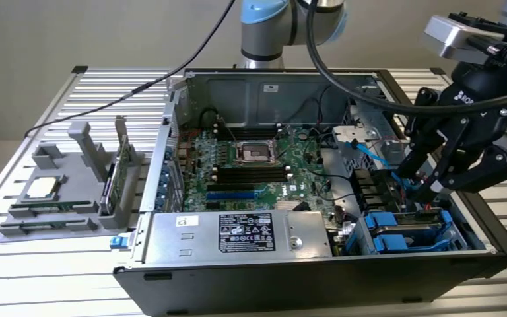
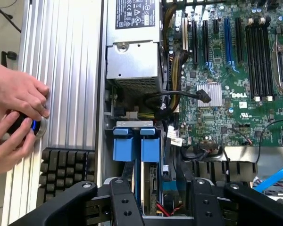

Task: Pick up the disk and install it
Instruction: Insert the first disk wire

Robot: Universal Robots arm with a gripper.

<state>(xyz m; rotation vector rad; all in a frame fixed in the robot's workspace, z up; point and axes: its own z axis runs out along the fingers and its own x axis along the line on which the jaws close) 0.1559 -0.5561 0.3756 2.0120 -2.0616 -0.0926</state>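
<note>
The disk, silver-grey in a bright blue carrier, sits in the drive bay at the front corner of the open computer case, on the exterior view's right. In the wrist view two blue carrier fronts stand side by side in that bay. My gripper hangs just above the bay, open. Its black fingers are spread wide over the bay, and nothing is held between them.
The motherboard and the silver power supply fill the case. Blue and black cables cross near the bay. A grey fixture holds a chip and a card. A person's hands rest on a black knob beside a keyboard.
</note>
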